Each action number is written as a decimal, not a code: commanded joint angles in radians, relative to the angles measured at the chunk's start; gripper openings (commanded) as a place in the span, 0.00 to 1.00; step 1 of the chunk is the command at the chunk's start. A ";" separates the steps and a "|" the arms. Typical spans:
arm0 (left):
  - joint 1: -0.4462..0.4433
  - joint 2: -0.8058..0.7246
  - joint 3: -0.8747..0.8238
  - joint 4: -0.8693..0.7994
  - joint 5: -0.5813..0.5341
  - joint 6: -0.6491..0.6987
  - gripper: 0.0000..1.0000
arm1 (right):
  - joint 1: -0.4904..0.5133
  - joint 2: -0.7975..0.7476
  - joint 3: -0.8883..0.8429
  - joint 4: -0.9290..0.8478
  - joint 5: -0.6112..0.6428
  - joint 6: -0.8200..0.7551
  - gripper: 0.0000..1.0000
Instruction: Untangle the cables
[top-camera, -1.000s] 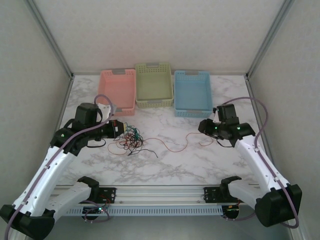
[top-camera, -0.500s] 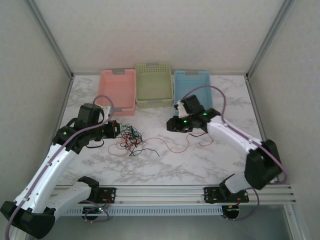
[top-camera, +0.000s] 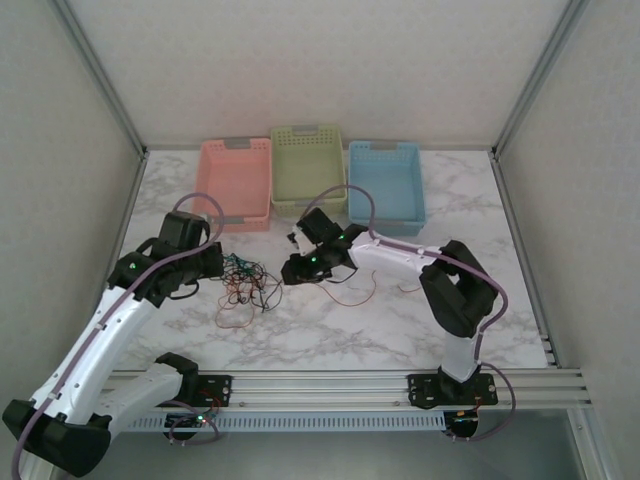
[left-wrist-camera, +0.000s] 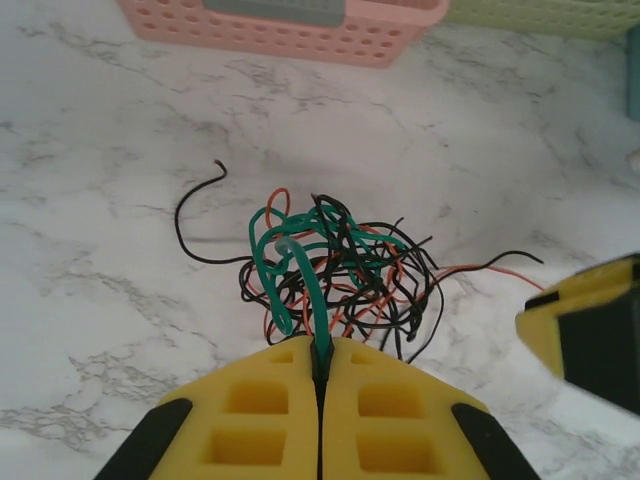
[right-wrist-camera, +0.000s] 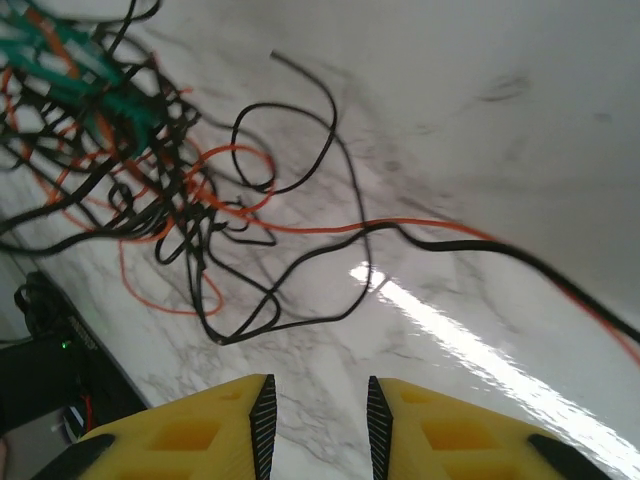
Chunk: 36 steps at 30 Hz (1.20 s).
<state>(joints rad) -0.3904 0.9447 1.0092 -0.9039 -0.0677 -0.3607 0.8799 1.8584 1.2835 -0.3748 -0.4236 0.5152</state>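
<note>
firmly shut, left jaws pinch green cable (left-wrist-camera: 308, 290); right jaws slightly parted.

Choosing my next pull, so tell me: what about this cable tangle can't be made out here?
Top external: the tangle of thin red-orange, black and green cables is too small to trace crossings.
Left wrist: the green cable vanishes between the shut yellow fingers of the left gripper, its end hidden.
Right wrist: blurred; a red-orange cable and a black cable run off the right edge, ends cut off.
</note>
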 joint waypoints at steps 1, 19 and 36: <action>0.017 0.042 -0.011 -0.025 -0.066 -0.020 0.00 | 0.030 0.015 0.018 0.077 -0.006 -0.068 0.33; 0.061 0.115 -0.010 -0.035 -0.066 -0.018 0.00 | 0.066 0.095 0.051 0.191 0.031 -0.404 0.31; 0.101 0.119 -0.014 -0.021 -0.017 0.001 0.00 | 0.096 0.249 0.213 0.068 0.079 -0.590 0.35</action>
<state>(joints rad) -0.2989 1.0637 1.0008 -0.9028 -0.1005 -0.3664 0.9550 2.0796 1.4563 -0.2779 -0.3744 -0.0196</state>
